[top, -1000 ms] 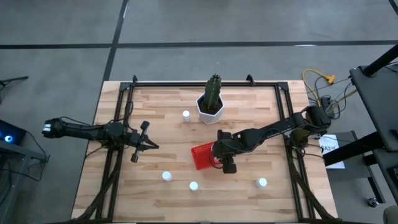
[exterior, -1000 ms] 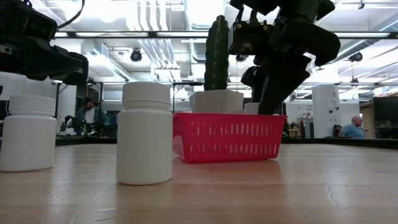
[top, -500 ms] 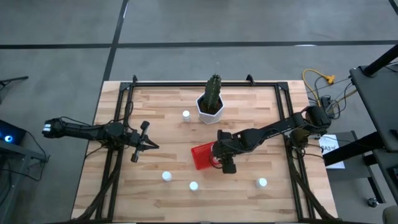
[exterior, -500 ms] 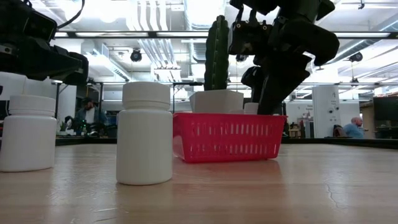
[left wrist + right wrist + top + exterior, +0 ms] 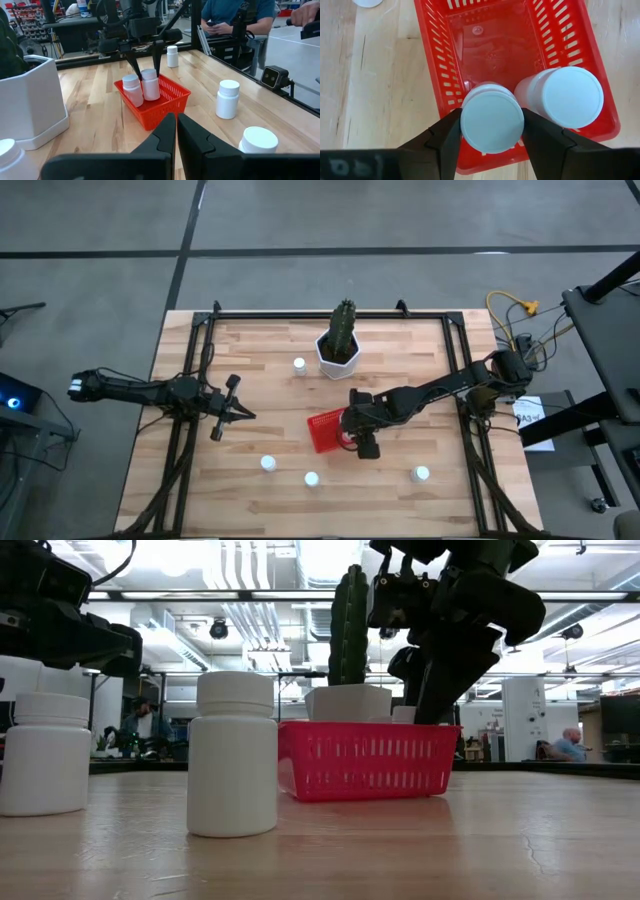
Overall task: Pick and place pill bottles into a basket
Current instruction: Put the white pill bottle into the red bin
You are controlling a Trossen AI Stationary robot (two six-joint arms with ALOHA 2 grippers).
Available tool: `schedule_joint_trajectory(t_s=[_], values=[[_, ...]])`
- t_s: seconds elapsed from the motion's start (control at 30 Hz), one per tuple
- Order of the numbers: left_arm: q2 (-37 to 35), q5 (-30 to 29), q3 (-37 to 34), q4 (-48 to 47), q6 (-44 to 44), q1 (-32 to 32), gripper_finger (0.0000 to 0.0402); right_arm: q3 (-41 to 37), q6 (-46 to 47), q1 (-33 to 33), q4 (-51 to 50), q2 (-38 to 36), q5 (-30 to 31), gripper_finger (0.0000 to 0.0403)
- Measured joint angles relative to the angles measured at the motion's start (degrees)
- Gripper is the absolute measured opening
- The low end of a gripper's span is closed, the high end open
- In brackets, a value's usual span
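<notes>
The red basket stands near the table's middle and holds two white pill bottles. My right gripper points down into the basket's near right corner, part open around one of them. The other bottle stands beside it in the basket. More pill bottles stand on the wood: one by the pot and three near the front edge. My left gripper waits shut and empty at the table's left, above the wood. My right gripper has the bottle's white cap between its two part-open fingers, one on each side. The fingers come from above, pointing down. The bottle stays upright inside the basket; whether its base stands on the basket's floor, I cannot tell.
A white hexagonal pot with a green cactus stands at the table's far middle, beyond the basket. Black frame rails run along the left and right sides. People sit beyond the table's edge.
</notes>
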Motion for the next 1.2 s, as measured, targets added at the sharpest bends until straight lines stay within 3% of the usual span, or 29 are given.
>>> schedule_joint_trajectory(t_s=[1.2], values=[[-0.02,0.00,0.00,0.00,-0.04,-0.01,0.0000,1.14,0.45,0.00,0.22,-0.08,0.15,0.0183]])
